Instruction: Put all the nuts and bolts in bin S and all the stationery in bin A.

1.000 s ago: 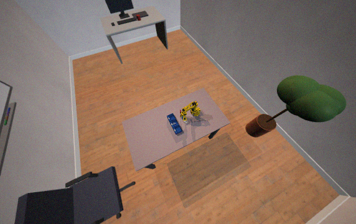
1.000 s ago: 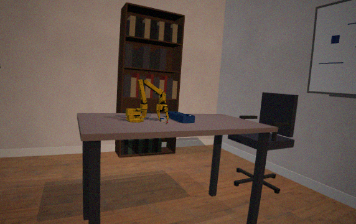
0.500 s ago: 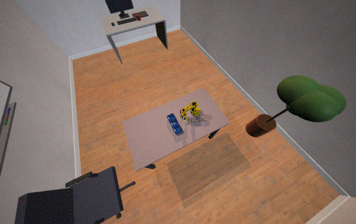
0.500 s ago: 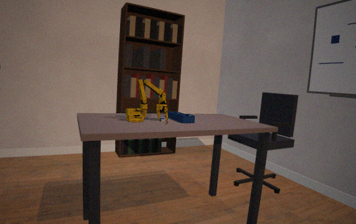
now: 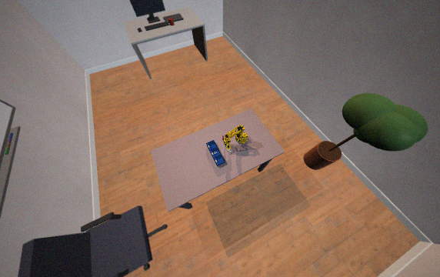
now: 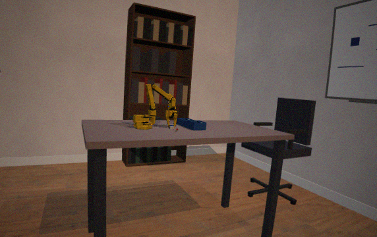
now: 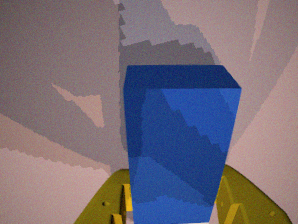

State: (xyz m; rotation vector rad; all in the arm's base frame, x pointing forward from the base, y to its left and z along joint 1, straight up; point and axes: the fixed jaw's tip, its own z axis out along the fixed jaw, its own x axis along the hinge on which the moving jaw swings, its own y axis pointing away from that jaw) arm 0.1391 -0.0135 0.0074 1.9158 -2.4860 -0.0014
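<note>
My gripper (image 5: 228,149) (image 6: 172,126) (image 7: 173,202) is low at the table, its fingers pressed against both long sides of a blue block with a white end, which looks like an eraser (image 7: 180,125). The gripper is shut on it. The eraser's far blue end points away from the fingers in the wrist view; its white end is out of view below the bottom edge. Blue bins (image 5: 221,162) (image 6: 200,126) stand in a row beside the gripper. Their letters cannot be read, and the small pale patches in them are too small to name.
A small red thing (image 5: 223,138) (image 6: 176,130) lies on the table (image 5: 181,169) (image 6: 109,134) near the gripper, on the exterior view's side. The arm's yellow base (image 5: 241,138) (image 6: 142,122) stands on the side away from the bins. Arm shadows cross the table around the eraser.
</note>
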